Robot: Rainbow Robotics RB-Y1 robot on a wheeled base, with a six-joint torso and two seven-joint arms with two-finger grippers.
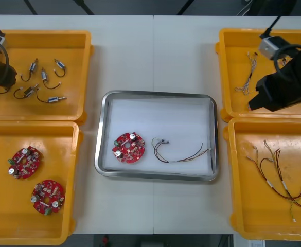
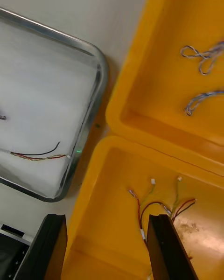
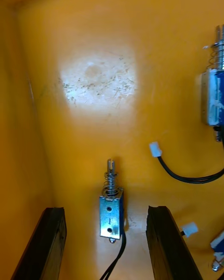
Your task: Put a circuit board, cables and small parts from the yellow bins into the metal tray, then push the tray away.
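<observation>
Over the far left yellow bin (image 1: 37,105), the left end effector (image 3: 106,209) was low inside, its black fingers (image 3: 51,242) spread apart and gripping nothing. One small metal part (image 3: 111,213) lay on the bin floor between them, with a gap on either side, and a black lead ran from it back toward the wrist. Other small metal parts (image 1: 42,82) with black leads lay scattered across the same bin.

At the opposite side of the desk (image 1: 155,51), the right end effector (image 2: 107,217) hung above the place where the far right yellow bin (image 1: 232,51) met the near right yellow bin (image 1: 253,206). It was likewise spread and empty. Twisted blue and white cables (image 1: 247,72) lay in the far bin, and red and yellow cables (image 1: 279,175) lay in the near one, some of them just beside one of the fingers in the right wrist view.

Between the bins sat the metal tray (image 1: 155,94), white inside. A circuit board (image 1: 129,147) rested in its near left part. Close to the board, but apart from it, lay a cable bundle (image 1: 183,154) of black and red-and-yellow wires, reaching to the tray's right wall.

Two more round red boards, one (image 1: 24,161) nearer the bin's far side and the other (image 1: 47,196) nearer the robot, lay in the near left yellow bin (image 1: 1,216).
</observation>
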